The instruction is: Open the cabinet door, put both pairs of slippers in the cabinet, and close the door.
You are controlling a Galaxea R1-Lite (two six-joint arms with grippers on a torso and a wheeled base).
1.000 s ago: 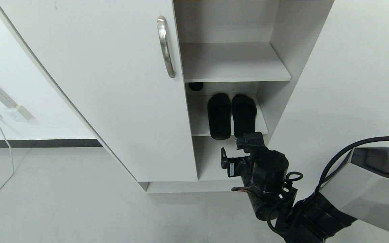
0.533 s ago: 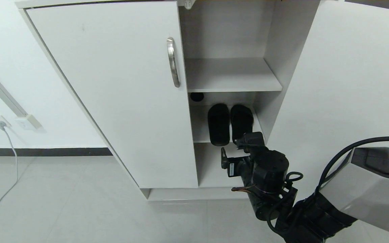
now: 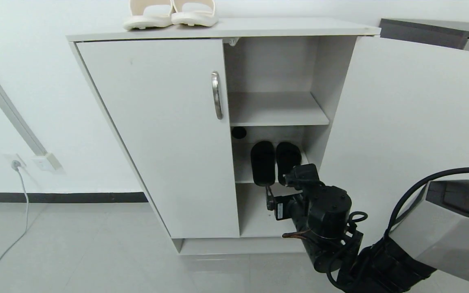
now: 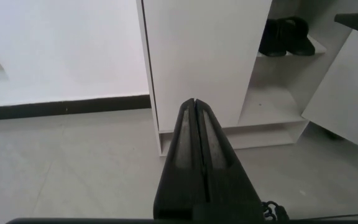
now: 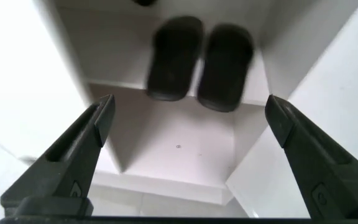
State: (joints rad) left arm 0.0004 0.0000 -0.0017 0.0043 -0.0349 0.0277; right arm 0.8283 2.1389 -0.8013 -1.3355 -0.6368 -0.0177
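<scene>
Head view is shifted between the earlier frames and now: the camera is raised and pulled back, so the whole cabinet (image 3: 96, 36) is taken in, top included. This is counted as a camera move, not a move of things. The black slippers (image 3: 275, 162) are seen unchanged on the cabinet's middle shelf (image 3: 240, 173), side by side, toes inward. The cabinet's right door (image 3: 401, 122) is swung wide open; its left door (image 3: 157, 134) is shut, handle (image 3: 216, 95) untouched.

Newly brought into frame: the white slippers (image 3: 169, 14), laid as a pair on top of the cabinet, above the shut left door.

The right hand (image 5: 189, 106) is held in front of the cabinet's open side, just below the black pair's shelf, fingers spread wide, nothing held. The left hand (image 4: 193, 109) is kept low in front of the cabinet's left door, fingers pressed together, nothing between them.

Judged state: door opened, one pair stowed, so the task is taken as roughly half done. The raised view is read as a search for the second pair. Left to be done: the white pair is to be lifted off the cabinet top and placed inside, the upper shelf (image 3: 275, 110) being free, then the right door is to be closed.
</scene>
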